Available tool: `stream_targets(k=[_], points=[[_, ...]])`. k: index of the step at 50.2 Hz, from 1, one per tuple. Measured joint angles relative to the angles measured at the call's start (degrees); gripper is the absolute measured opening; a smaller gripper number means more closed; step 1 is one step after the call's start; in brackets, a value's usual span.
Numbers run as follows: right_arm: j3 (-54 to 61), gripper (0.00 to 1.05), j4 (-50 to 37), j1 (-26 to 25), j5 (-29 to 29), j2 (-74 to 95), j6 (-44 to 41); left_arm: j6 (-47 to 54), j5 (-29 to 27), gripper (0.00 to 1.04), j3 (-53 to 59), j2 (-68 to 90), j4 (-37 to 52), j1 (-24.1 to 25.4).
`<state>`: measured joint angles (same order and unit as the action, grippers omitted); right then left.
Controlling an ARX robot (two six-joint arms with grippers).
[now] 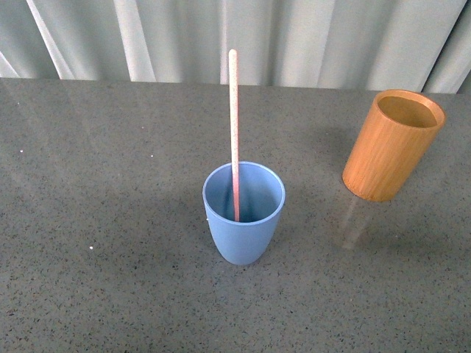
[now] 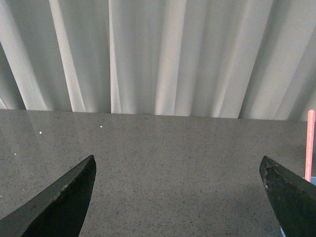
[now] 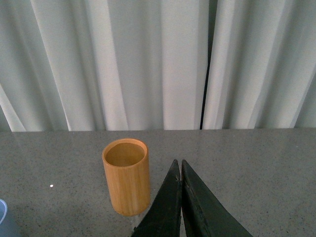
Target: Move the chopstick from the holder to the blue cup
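Left gripper (image 2: 177,197) spread wide, holding nothing; right gripper (image 3: 180,170) pinched closed, empty. Chopstick (image 1: 234,125) stands upright in blue cup (image 1: 243,213), just off the left gripper's far-side finger. Holder (image 3: 126,177) stands empty just beside the right gripper's tips.

The front view looks down from above onto the grey worktop (image 1: 96,279), with the blue cup (image 1: 243,213) near and central and the holder (image 1: 392,145) further right. Both wrist views sit low, facing level across the worktop toward the white curtain (image 2: 158,54). The right wrist view is close to the holder (image 3: 126,176), shared with the front view; the left wrist view catches the chopstick (image 2: 310,143) at its edge.
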<state>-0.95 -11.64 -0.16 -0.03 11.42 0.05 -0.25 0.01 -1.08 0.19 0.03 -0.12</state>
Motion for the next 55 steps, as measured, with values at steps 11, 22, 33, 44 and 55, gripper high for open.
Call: stream_targets(k=[11, 22, 33, 44, 55], points=[[0.0, 0.01, 11.0, 0.0, 0.0, -9.2, 0.0, 0.0, 0.0, 0.98, 0.0, 0.0, 0.0, 0.0], [0.0, 0.01, 11.5, 0.0, 0.0, -11.2, 0.0, 0.0, 0.0, 0.98, 0.0, 0.0, 0.0, 0.0], [0.0, 0.31, 11.5, 0.0, 0.0, -11.2, 0.0, 0.0, 0.0, 0.98, 0.0, 0.0, 0.0, 0.0], [0.0, 0.68, 11.5, 0.0, 0.0, -11.2, 0.0, 0.0, 0.0, 0.98, 0.0, 0.0, 0.0, 0.0], [0.0, 0.94, 11.5, 0.0, 0.0, -11.2, 0.0, 0.0, 0.0, 0.98, 0.0, 0.0, 0.0, 0.0]])
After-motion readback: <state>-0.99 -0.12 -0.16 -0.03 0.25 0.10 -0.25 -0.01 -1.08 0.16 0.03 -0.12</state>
